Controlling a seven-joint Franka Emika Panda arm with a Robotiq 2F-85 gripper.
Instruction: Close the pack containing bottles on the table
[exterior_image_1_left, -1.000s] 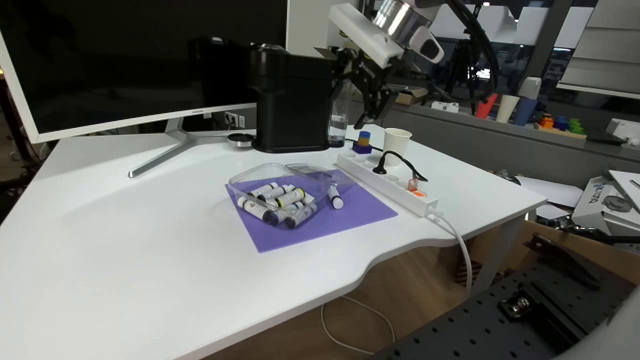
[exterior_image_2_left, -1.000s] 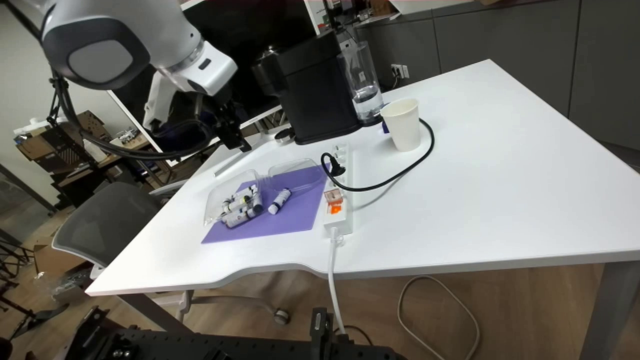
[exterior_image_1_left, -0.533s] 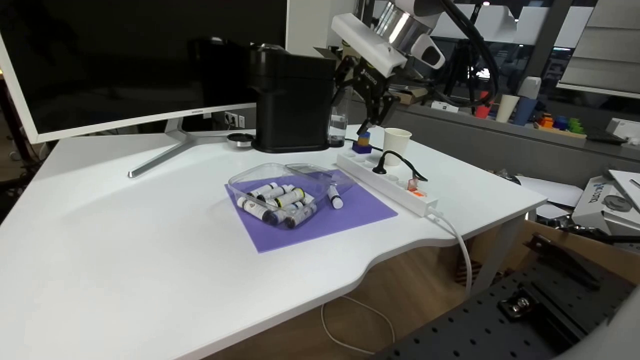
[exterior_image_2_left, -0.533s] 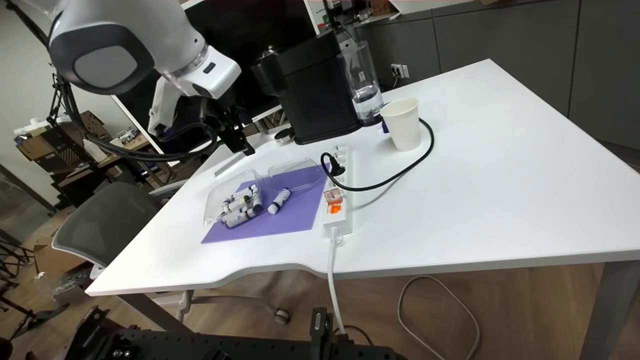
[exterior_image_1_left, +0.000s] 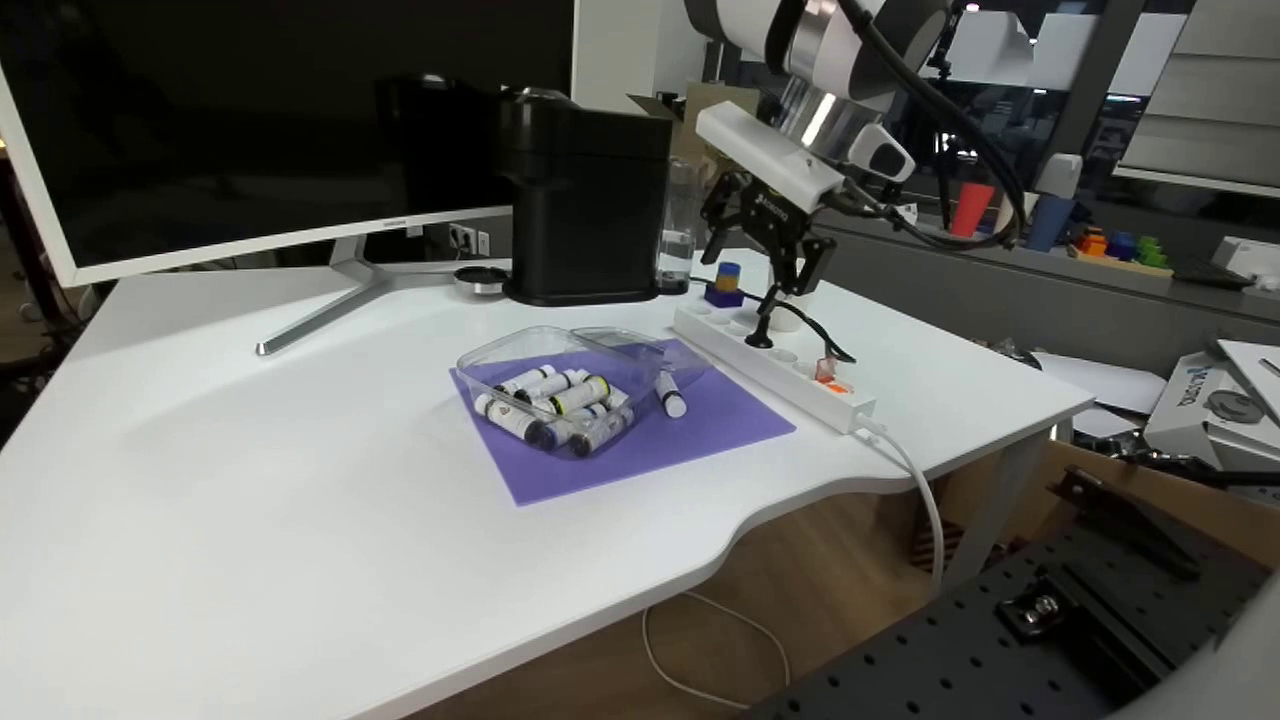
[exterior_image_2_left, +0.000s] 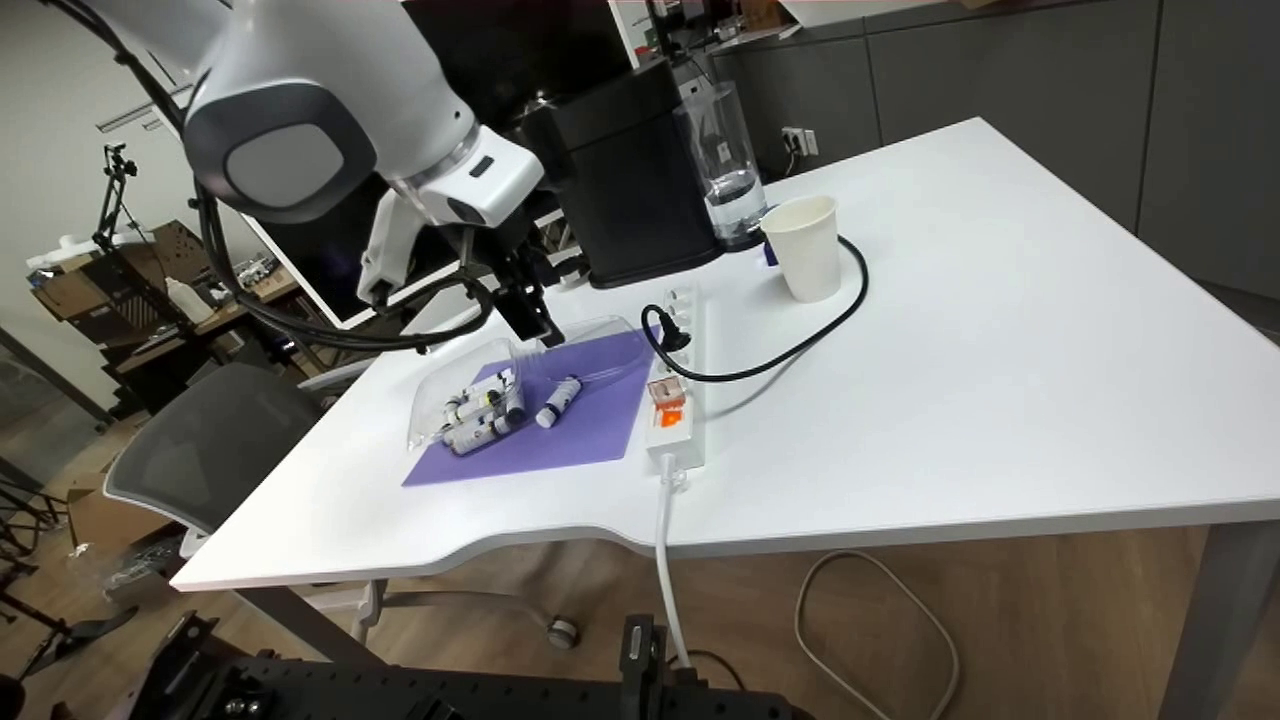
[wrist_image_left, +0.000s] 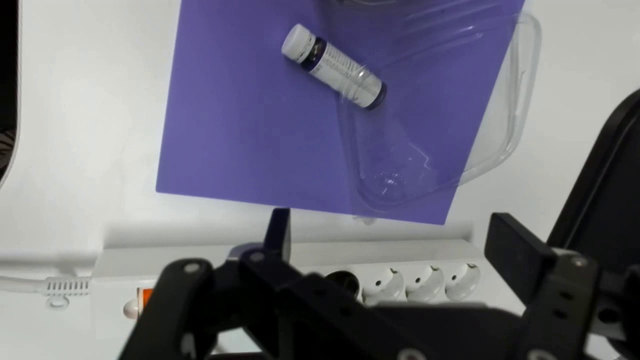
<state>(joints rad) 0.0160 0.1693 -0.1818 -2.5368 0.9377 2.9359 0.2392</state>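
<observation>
The transparent pack (exterior_image_1_left: 540, 345) stands open on a purple sheet on the white table (exterior_image_1_left: 300, 500); it also shows in an exterior view (exterior_image_2_left: 428, 402). Several white bottles (exterior_image_1_left: 578, 396) lie in its tray. Its clear lid (wrist_image_left: 415, 165) is folded out flat beside the tray (exterior_image_2_left: 600, 360). One loose bottle (wrist_image_left: 340, 70) lies on the sheet, with the lid's edge crossing its base end. My gripper (wrist_image_left: 392, 222) is open and empty, above the power strip and beyond the lid's outer edge. In both exterior views the gripper (exterior_image_1_left: 740, 282) (exterior_image_2_left: 545, 310) hangs above the table, apart from the pack.
The white power strip (exterior_image_1_left: 780, 370) with a black plug lies beside the purple sheet (exterior_image_1_left: 700, 430). A paper cup (exterior_image_2_left: 805, 250), a black machine (exterior_image_1_left: 590, 210) with a water tank, and a small stack of colored blocks (exterior_image_1_left: 726, 285) stand behind. A monitor (exterior_image_1_left: 250, 120) stands at the back.
The arm has moved lower and to the right in both exterior views, bringing the gripper down over the power strip and lid side. The pack and bottles have not moved.
</observation>
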